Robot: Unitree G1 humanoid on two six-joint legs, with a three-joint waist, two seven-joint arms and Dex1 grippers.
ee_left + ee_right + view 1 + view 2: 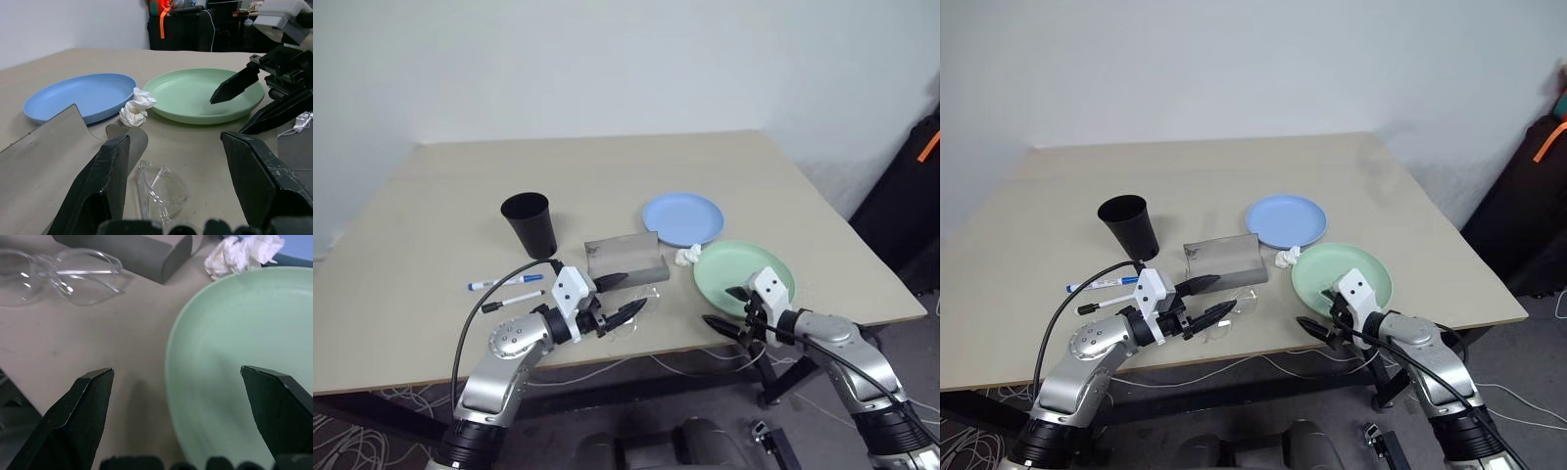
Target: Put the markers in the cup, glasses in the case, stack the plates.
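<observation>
The clear glasses [164, 188] lie near the table's front edge, just in front of the grey case [626, 258], whose lid is raised. My left gripper [634, 292] is open and level, with the glasses right in front of its fingers. My right gripper [718, 305] is open, straddling the near left rim of the mint green plate [749, 274]. The light blue plate [682, 218] lies behind that plate, apart from it. A blue-capped marker [504, 282] and a black-capped marker [512, 300] lie side by side in front of the black cup [530, 223], which stands upright.
A small white crumpled lump [686, 257] sits between the case and the two plates. A black cable loops from my left arm over the markers. The table's front edge [636, 351] runs just below both grippers. Dark bags stand beyond the table's right side.
</observation>
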